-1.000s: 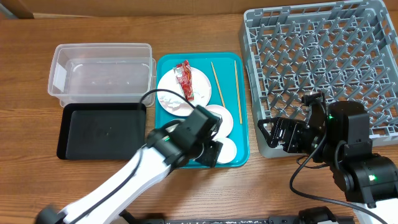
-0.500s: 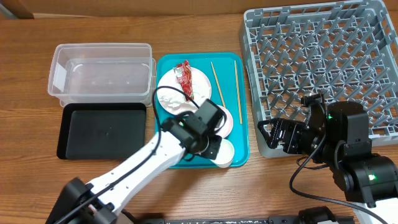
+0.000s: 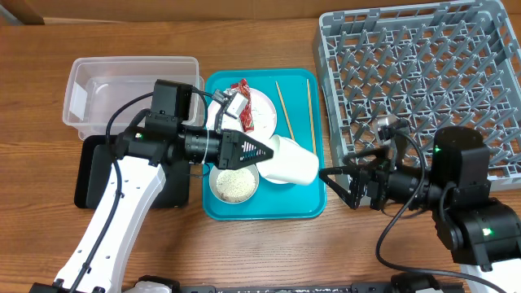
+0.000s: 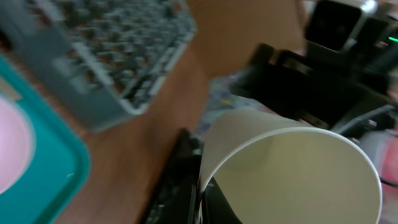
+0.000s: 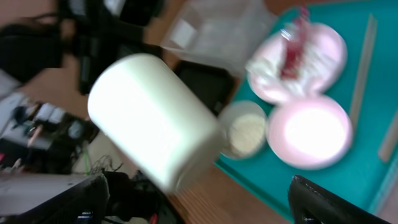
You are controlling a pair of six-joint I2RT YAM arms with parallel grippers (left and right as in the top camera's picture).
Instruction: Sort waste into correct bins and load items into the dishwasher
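Observation:
My left gripper (image 3: 267, 153) is shut on the rim of a small white cup (image 3: 295, 164), which it holds on its side above the teal tray (image 3: 313, 213). In the left wrist view the cup (image 4: 298, 168) fills the lower right, its wall pinched between the fingers (image 4: 186, 180). My right gripper (image 3: 338, 187) stands open just right of the cup, facing it, with nothing between its fingers (image 5: 329, 199). The cup (image 5: 152, 118) shows blurred ahead of it. A bowl of rice (image 3: 234, 182) sits on the tray. A red wrapper (image 3: 238, 95) and napkin (image 3: 221, 130) lie on the large plate (image 3: 262, 110).
Two chopsticks (image 3: 311, 118) lie along the tray's right side. The grey dish rack (image 3: 423, 73) fills the right of the table. The clear tub (image 3: 130, 89) and the black tray (image 3: 98, 175) stand left of the teal tray, under my left arm.
My left gripper has shut on the cup and lifted it off the tray, the arm swinging round to point right. My right gripper has reached left towards the cup.

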